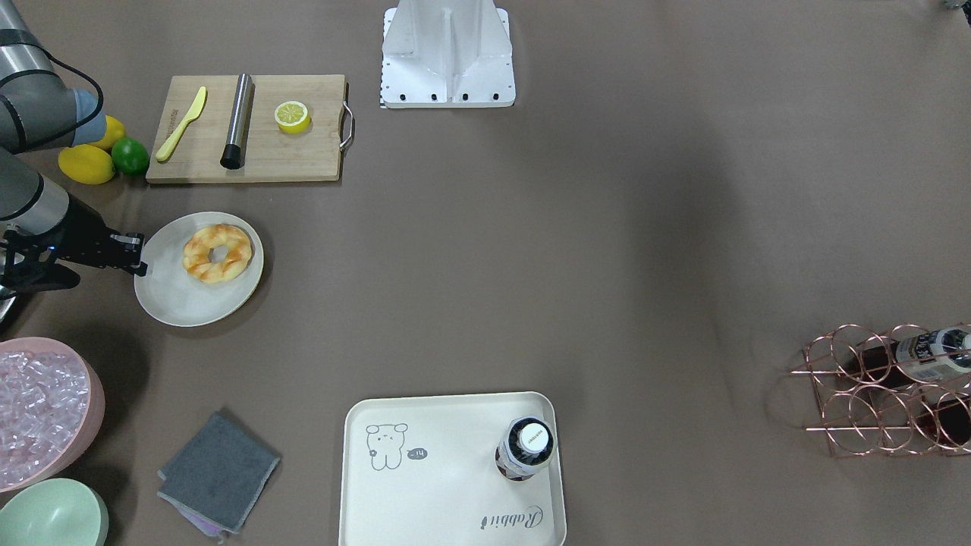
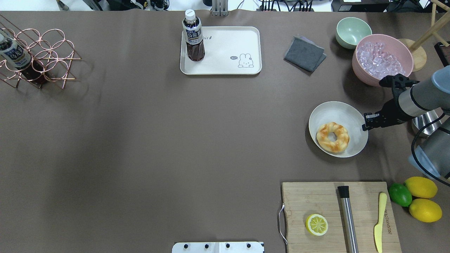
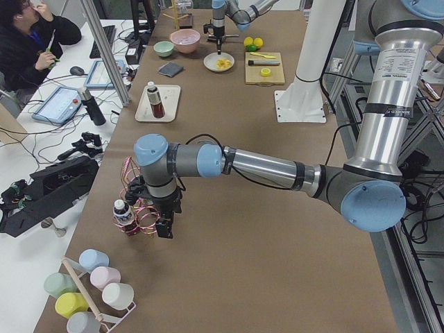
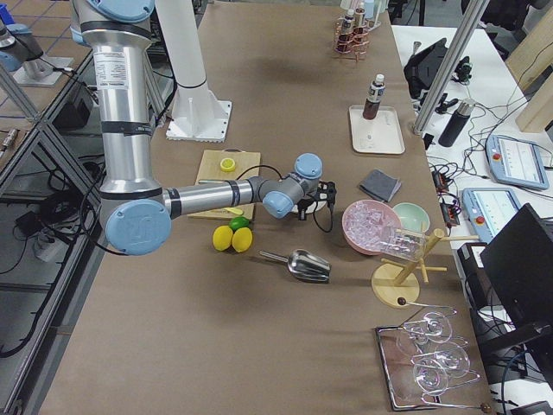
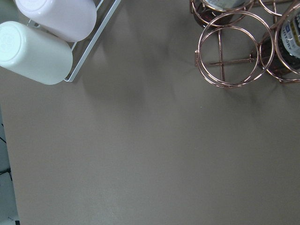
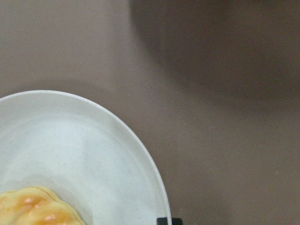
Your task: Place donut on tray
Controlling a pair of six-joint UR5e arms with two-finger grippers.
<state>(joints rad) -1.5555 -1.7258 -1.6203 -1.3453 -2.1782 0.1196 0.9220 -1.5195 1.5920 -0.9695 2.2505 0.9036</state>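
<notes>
The donut [image 1: 199,258] [image 2: 323,133], a golden twisted ring, lies on a round off-white plate [image 1: 182,303] [image 2: 334,112]. The cream tray [image 1: 440,485] [image 2: 228,45] with the rabbit drawing sits across the table and carries a dark bottle [image 2: 192,38]. My right gripper [image 1: 142,256] [image 2: 365,123] is at the plate's rim, beside the donut and apart from it. It looks shut on the rim, holding the plate. The right wrist view shows the plate rim [image 6: 70,150] and a bit of the donut [image 6: 33,208]. My left gripper [image 3: 165,229] hangs by the wine rack; I cannot tell whether it is open or shut.
A cutting board [image 2: 309,200] holds a halved lemon [image 2: 316,225], a steel rod and a yellow knife. Lemons and a lime [image 2: 420,188] lie beside it. A pink ice bowl [image 2: 381,59], green bowl [image 2: 352,32] and grey cloth [image 2: 304,53] stand near the plate. A copper rack [image 2: 38,56] stands far left.
</notes>
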